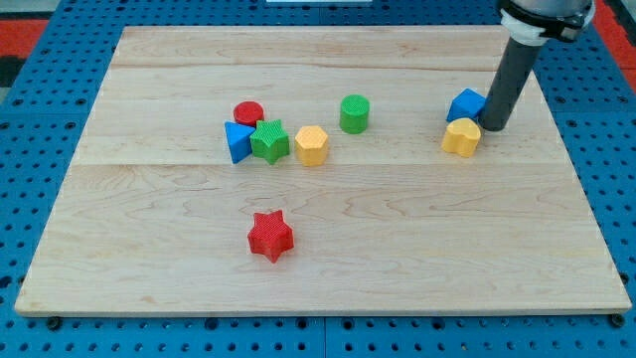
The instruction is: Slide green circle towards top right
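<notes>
Now the green circle (354, 113) stands on the far middle of the wooden board (318, 259), clearly left of my tip (493, 127), which rests just beside the blue block (466, 104) and yellow block (461, 137). No pincer exists, only a plain rod. No container is present. The tip must probably pass to the circle's near-left side.

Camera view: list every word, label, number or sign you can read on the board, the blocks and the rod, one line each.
None: no readable text anywhere in this view.
The wooden board is bare wood grain.
The blocks, such as the green circle and red star, carry only ribbed texture.
The rod ending in my tip, beside the blue cube and yellow heart, shows no marking.
</notes>
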Action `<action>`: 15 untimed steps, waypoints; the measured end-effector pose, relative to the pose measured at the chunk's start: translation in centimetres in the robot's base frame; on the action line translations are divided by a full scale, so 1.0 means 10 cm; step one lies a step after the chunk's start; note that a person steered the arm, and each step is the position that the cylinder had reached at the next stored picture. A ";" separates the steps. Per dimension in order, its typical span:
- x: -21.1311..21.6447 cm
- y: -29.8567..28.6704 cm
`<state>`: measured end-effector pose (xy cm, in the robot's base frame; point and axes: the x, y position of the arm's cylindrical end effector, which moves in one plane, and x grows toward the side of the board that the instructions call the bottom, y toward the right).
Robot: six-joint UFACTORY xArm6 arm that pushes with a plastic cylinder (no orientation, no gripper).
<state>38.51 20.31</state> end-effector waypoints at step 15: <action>-0.81 -1.81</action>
<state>30.42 2.24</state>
